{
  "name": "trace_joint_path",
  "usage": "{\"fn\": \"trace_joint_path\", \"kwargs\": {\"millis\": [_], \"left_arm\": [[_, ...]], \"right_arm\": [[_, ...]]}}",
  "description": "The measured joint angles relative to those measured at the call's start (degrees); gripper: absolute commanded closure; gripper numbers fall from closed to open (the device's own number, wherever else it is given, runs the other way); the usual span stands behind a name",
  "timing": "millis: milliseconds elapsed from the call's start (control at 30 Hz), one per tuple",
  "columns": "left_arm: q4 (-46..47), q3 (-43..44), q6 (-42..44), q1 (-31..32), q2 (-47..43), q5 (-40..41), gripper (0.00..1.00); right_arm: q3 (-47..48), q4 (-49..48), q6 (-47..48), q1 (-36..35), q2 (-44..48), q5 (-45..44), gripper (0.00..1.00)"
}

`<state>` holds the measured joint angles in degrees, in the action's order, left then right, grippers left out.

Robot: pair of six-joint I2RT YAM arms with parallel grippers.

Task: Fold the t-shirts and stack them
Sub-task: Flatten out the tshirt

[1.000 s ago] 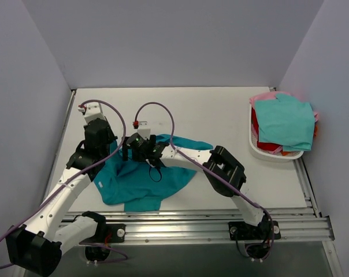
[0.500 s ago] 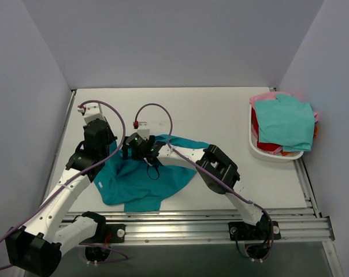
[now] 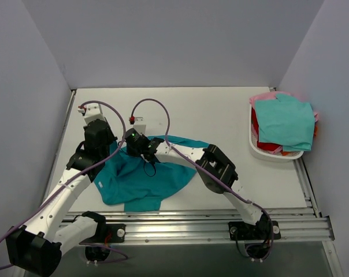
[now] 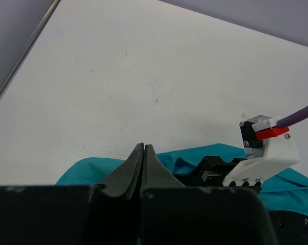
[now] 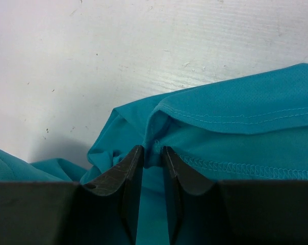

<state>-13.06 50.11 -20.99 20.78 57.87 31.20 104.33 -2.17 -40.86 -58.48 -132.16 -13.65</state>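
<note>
Right pincer [image 5: 152, 149] was clamped on a hemmed fold of the deep teal t-shirt [image 5: 235, 109]; left pincer [image 4: 144, 146] had its fingers pressed tip to tip.

The shirt was a fine-mesh knit with stitched hems, lying crumpled and part-spread on the white table [image 3: 215, 109], near the front left, between the two arms. The table top was matt, with faint scuffs and specks; plain grey walls enclosed it on three sides and a metal rail [image 3: 221, 222] ran along the near edge. Only the top view showed the white basket [image 3: 253, 147] at the right edge, well apart, holding an aqua-green shirt [image 3: 285, 121] over red [image 3: 269, 148] and pink [image 3: 261, 97] cloth. The left wrist view showed teal cloth just behind the closed tips; none was caught between them. Only the right wrist view showed the pinched fold.
</note>
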Motion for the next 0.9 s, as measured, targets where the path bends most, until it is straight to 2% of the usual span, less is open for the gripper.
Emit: {"fn": "trace_joint_path", "kwargs": {"millis": [133, 267, 333, 367, 467, 900], "left_arm": [[0.0, 0.0, 0.0, -0.1, 0.0, 0.0, 0.98], [0.0, 0.0, 0.0, -0.3, -0.1, 0.0, 0.98], [0.0, 0.0, 0.0, -0.3, -0.1, 0.0, 0.98], [0.0, 0.0, 0.0, -0.3, -0.1, 0.0, 0.98], [0.0, -0.1, 0.0, -0.3, -0.1, 0.0, 0.98], [0.2, -1.0, 0.0, -0.3, -0.7, 0.0, 0.98]], "right_arm": [[0.0, 0.3, 0.2, 0.2, 0.0, 0.0, 0.81], [0.0, 0.6, 0.2, 0.3, 0.0, 0.0, 0.73], [0.0, 0.8, 0.2, 0.3, 0.0, 0.0, 0.81], [0.0, 0.9, 0.2, 0.3, 0.0, 0.0, 0.91], [0.0, 1.0, 0.4, 0.3, 0.0, 0.1, 0.98], [0.0, 0.5, 0.6, 1.6, -3.3, 1.6, 1.0]]}}
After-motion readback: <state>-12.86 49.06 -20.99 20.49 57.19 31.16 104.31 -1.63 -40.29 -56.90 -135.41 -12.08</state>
